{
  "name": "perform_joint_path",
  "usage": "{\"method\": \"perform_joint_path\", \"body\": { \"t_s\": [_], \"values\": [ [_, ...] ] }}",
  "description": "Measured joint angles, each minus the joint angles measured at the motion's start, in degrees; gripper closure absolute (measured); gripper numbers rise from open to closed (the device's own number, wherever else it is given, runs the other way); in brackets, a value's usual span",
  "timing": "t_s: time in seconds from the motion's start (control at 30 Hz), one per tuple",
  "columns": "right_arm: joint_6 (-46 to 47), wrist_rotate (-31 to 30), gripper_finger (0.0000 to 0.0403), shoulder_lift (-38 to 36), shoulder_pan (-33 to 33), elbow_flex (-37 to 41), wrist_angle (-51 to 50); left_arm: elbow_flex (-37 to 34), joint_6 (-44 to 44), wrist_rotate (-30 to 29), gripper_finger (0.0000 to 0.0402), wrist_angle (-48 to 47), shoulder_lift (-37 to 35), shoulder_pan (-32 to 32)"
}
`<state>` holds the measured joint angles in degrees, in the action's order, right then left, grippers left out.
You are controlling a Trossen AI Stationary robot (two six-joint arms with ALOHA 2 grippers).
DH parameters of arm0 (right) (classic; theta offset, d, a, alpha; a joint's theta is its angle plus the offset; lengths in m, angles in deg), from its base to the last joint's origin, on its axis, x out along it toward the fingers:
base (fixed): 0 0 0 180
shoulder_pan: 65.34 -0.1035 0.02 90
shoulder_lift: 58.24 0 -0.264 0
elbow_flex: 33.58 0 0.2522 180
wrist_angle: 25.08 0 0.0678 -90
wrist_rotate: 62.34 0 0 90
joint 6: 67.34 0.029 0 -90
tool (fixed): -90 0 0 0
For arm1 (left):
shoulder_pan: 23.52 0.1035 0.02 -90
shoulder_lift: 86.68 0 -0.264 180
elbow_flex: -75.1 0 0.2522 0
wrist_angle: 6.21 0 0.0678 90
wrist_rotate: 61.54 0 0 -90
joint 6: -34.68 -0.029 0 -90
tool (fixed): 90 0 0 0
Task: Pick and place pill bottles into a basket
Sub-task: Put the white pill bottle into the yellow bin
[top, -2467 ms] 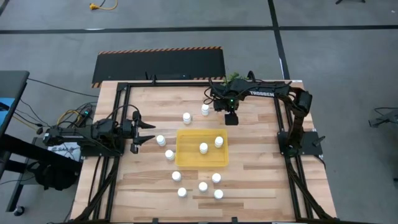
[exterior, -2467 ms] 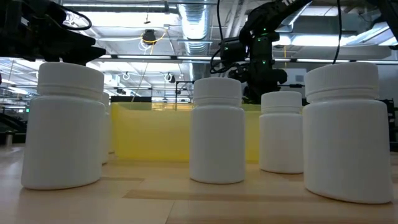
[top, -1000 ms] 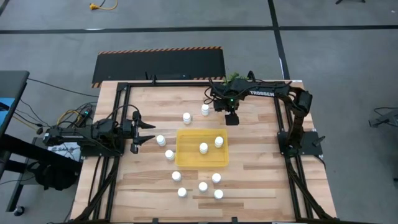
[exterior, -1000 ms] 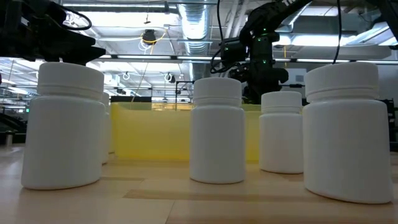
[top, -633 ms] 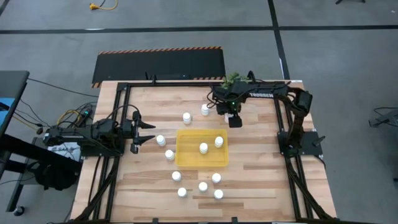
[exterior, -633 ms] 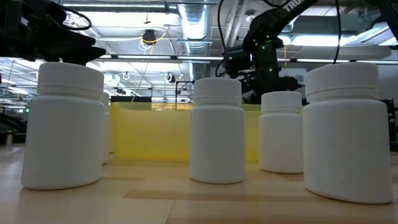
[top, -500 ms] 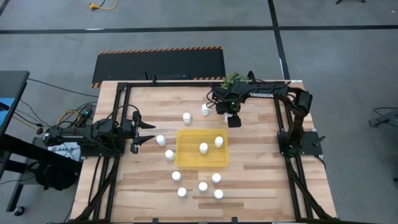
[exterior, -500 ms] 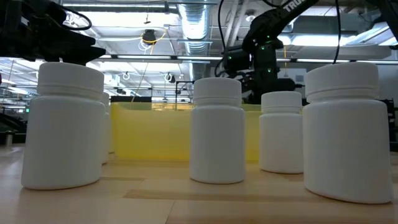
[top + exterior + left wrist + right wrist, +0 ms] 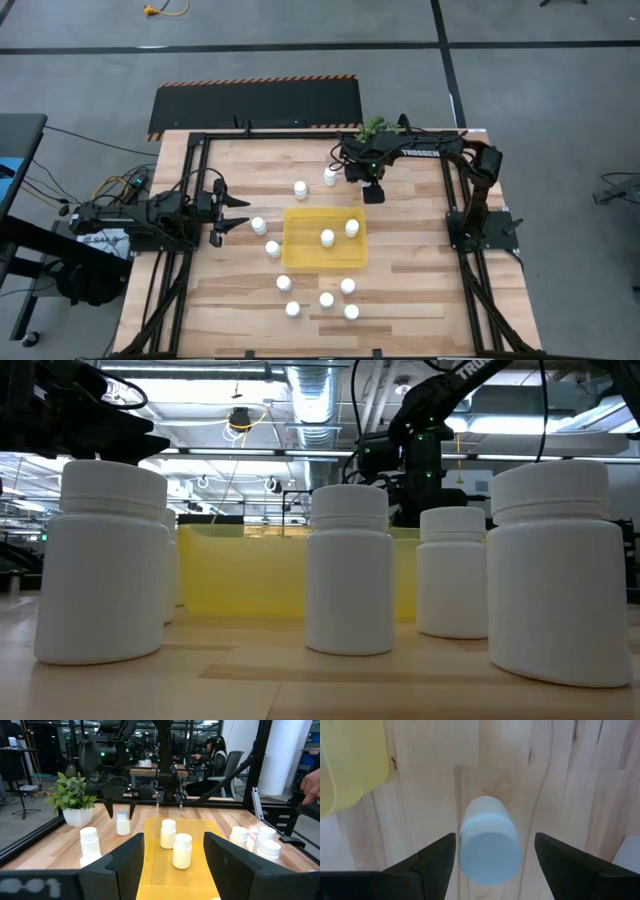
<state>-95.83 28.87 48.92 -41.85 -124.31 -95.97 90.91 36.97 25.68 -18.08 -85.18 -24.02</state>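
Observation:
The yellow basket (image 9: 300, 255) lies mid-table and holds two white pill bottles (image 9: 327, 237). Several more bottles stand upright on the wood around it. My right gripper (image 9: 338, 168) is open at the far middle, pointing down over one bottle (image 9: 490, 845). Its fingers (image 9: 436, 862) stand on either side of the cap without touching it. The same gripper (image 9: 120, 812) and bottle (image 9: 122, 822) show in the left wrist view. My left gripper (image 9: 235, 212) is open and empty at the table's left side, level, facing the basket (image 9: 172, 870).
A small green potted plant (image 9: 375, 125) stands at the far edge behind the right gripper. Several bottles stand near the front edge (image 9: 326, 300) and left of the basket (image 9: 258, 225). A black frame runs around the table. A seated person (image 9: 215, 750) shows beyond it.
My right gripper has swung a little toward the table's right edge and then come back left over the far-middle bottle. The bottle has stayed where it was.

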Motion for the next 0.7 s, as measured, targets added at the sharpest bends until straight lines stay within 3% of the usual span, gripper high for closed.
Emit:
{"method": "perform_joint_path", "body": {
  "t_s": [0.2,0.53,0.7],
  "values": [
    [0.0,0.0,0.0157,0.0,0.0,0.0,-0.2,0.0,0.0,0.0,0.0208,0.0,0.0,0.0],
    [0.1,0.2,0.0253,0.0,0.0,0.0,-0.2,0.0,0.1,0.0,0.0208,0.0,0.0,0.0],
    [0.1,0.2,0.0252,0.0,-0.2,0.0,-0.2,0.0,0.1,0.0,0.0208,0.0,0.0,0.0]
  ]
}}
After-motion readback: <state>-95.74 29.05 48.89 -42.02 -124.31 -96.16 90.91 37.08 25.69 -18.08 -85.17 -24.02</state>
